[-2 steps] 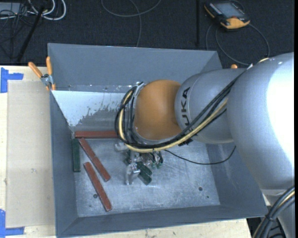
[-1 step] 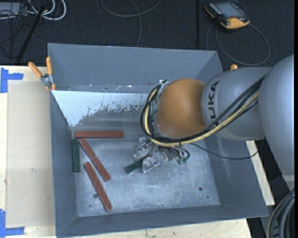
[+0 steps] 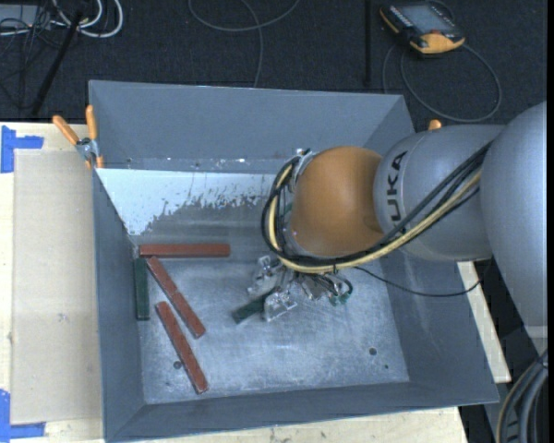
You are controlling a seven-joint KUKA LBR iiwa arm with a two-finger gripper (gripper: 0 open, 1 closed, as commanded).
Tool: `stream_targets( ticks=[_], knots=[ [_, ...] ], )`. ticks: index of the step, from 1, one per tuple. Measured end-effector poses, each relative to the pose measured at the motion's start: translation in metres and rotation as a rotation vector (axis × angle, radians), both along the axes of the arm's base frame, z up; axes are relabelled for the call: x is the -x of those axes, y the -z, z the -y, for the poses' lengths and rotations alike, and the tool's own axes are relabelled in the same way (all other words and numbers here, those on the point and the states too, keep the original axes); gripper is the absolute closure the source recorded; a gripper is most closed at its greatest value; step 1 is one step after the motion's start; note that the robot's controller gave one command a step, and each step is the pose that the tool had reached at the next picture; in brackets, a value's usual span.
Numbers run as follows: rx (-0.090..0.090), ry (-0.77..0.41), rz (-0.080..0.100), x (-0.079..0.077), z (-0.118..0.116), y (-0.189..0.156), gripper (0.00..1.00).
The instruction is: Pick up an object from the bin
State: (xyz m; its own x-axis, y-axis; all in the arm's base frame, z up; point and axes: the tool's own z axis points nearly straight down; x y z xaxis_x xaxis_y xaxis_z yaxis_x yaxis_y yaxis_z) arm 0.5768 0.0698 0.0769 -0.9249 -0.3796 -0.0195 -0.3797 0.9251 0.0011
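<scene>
My gripper (image 3: 279, 300) hangs low over the middle of the bin floor, its metal parts showing under the orange cover. A short dark green stick (image 3: 247, 313) lies on the floor at the gripper's lower left, one end right against the gripper's tip. I cannot make out whether that end is between the fingers. The long reddish-brown sticks lie apart from the gripper, further left.
On the left of the floor lie three reddish-brown sticks: one level near the back slope (image 3: 183, 249), two slanted (image 3: 175, 295) (image 3: 182, 347). A dark green stick (image 3: 142, 290) lies along the left wall. The arm's body covers the bin's right back part.
</scene>
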Motion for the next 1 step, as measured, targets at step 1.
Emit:
stream_targets(
  ticks=[1],
  knots=[
    [0.008,-0.054,-0.015,-0.021,0.0197,-0.1403,1.0]
  ],
)
